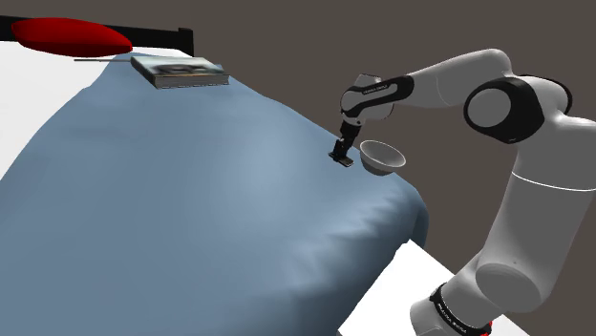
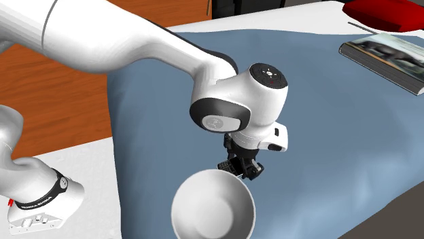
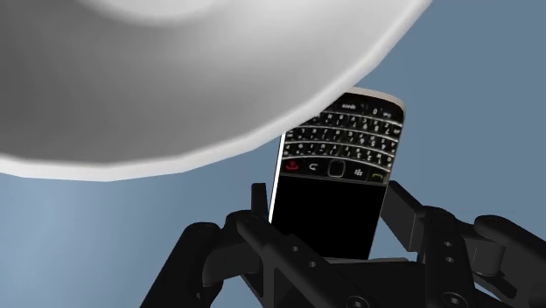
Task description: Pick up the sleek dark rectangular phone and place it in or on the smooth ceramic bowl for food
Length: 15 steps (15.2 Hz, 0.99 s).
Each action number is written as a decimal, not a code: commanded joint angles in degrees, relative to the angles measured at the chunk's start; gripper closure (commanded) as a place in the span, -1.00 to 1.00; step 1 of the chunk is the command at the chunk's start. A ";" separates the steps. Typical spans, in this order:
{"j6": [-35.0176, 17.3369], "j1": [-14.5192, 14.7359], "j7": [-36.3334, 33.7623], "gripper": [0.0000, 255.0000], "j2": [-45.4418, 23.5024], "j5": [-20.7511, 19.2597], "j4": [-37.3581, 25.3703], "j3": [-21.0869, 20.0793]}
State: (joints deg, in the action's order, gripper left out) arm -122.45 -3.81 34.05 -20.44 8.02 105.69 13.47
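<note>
Your gripper point(image 2: 239, 168) looks clamped on the dark keypad phone point(image 3: 337, 171). In the wrist view one finger point(image 3: 260, 199) presses each long edge at the screen end, and the keypad end sticks out well past the tips. The phone hangs low over the blue bedcover point(image 1: 191, 200), just beside the pale bowl point(image 1: 382, 157). I cannot tell whether its far end touches the cover. The main risk is height. The phone seems to sit at or below the bowl's rim, and in the wrist view that rim already cuts across the phone's keypad corner. If you go straight across from here, the free end will probably hit the bowl's outer wall. The bowl rests on a soft, sloping cover near the corner of the bed, so a knock could tip it or send it over the edge. Lift until the phone clears the rim before you move sideways. The second risk is the hold itself. The fingers grip smooth edges at one end only, so a bump on the free end could twist the phone or pull it loose. Finally, the phone looks long next to the bowl's opening. If you let go high or off-centre, it may bounce off the rim onto the cover, so bring it low over the middle first.
</note>
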 commanded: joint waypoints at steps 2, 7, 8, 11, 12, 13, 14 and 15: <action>1.66 0.06 -0.22 1.00 0.88 -0.32 -0.73 0.13; 4.93 0.19 -0.69 1.00 2.56 -0.93 -2.38 0.35; 5.59 0.21 -0.78 1.00 2.87 -1.04 -2.75 0.39; 7.61 0.26 -1.04 1.00 3.72 -1.35 -3.95 0.49; 8.29 0.27 -1.12 1.00 3.99 -1.44 -4.37 0.52; 8.97 0.28 -1.20 1.00 4.24 -1.53 -4.81 0.55; 9.65 0.29 -1.27 1.00 4.48 -1.62 -5.27 0.57; 10.34 0.30 -1.35 1.00 4.71 -1.71 -5.73 0.60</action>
State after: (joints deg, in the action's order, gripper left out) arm -112.67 -3.56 32.86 -15.88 6.40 100.36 14.07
